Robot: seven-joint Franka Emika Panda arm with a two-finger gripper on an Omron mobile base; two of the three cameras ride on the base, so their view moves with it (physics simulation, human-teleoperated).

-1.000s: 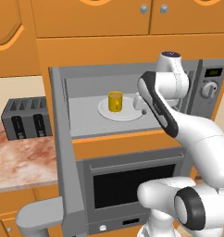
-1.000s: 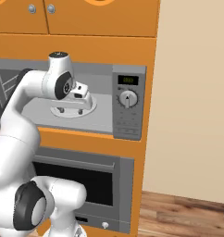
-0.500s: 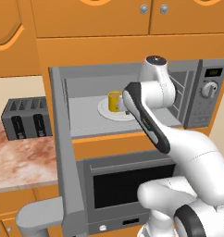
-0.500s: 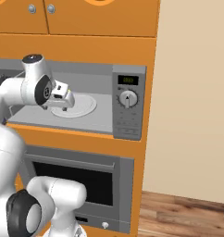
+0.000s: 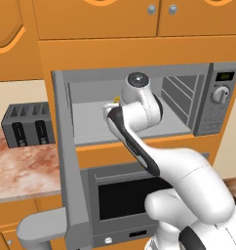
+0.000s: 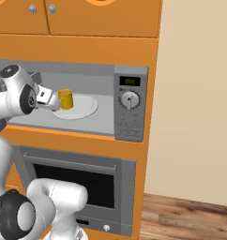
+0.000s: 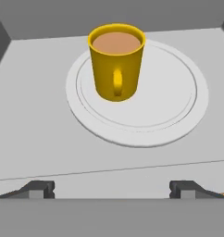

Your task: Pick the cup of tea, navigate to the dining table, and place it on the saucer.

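Already at the microwave mouth: gripper [image 7: 112,187] spread wide, holding nothing.
Upright on the white turntable plate [image 7: 178,111] inside the microwave [image 6: 129,108], the cup of tea [image 7: 116,60] turns its handle toward the gripper; a fingertip clipping it could slop tea.

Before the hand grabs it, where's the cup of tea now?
The cup of tea stands upright on the white turntable plate inside the open microwave, just ahead of the hand.
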